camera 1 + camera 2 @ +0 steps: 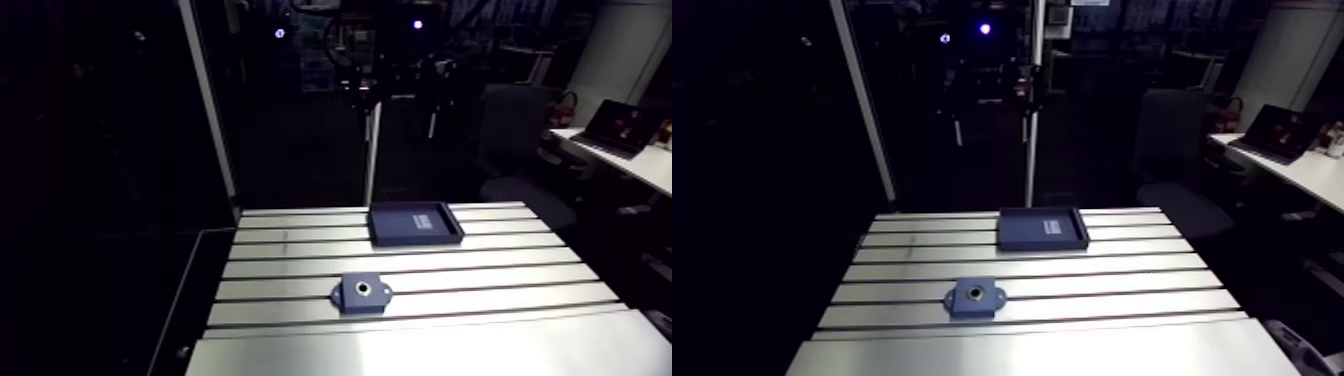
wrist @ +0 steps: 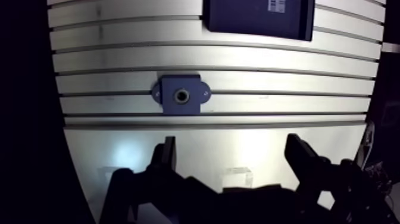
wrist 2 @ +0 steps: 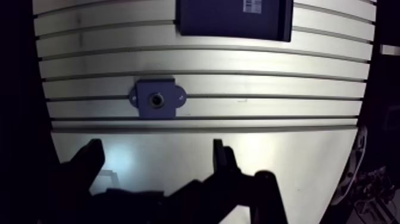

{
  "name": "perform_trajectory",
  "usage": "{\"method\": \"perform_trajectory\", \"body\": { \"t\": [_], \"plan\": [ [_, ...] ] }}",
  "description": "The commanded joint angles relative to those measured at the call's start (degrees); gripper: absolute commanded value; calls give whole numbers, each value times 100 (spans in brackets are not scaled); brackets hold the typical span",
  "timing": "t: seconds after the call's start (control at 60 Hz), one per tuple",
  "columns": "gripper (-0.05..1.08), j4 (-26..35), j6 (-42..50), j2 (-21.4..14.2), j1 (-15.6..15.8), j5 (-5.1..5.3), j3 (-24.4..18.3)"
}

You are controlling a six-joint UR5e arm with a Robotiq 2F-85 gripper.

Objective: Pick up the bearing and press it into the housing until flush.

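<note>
Housing, a blue block with a ringed bore, sits on the slotted middle of the bench, well apart from the dark tray at the far edge. Gripper hangs above the bench's smooth near strip, fingers spread wide with nothing between them.

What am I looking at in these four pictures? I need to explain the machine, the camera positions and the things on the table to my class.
This is a robot arm at a slotted metal table. Two pictures come from a camera riding high on the arm, looking across the table. The other two come from a camera at its wrist, looking down past the two-fingered hand. Each pair shows one scene from slightly different spots. On the table lie a small blue housing with a round hole in its middle and, beyond it, a flat dark tray bearing a label. The hand is open and holds nothing.
</note>
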Motion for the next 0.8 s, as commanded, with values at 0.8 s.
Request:
{"method": "perform_trajectory", "body": {
  "t": [0.8],
  "plan": [
    [1, 79, -113, -220, -186, 107, -241]
  ]
}}
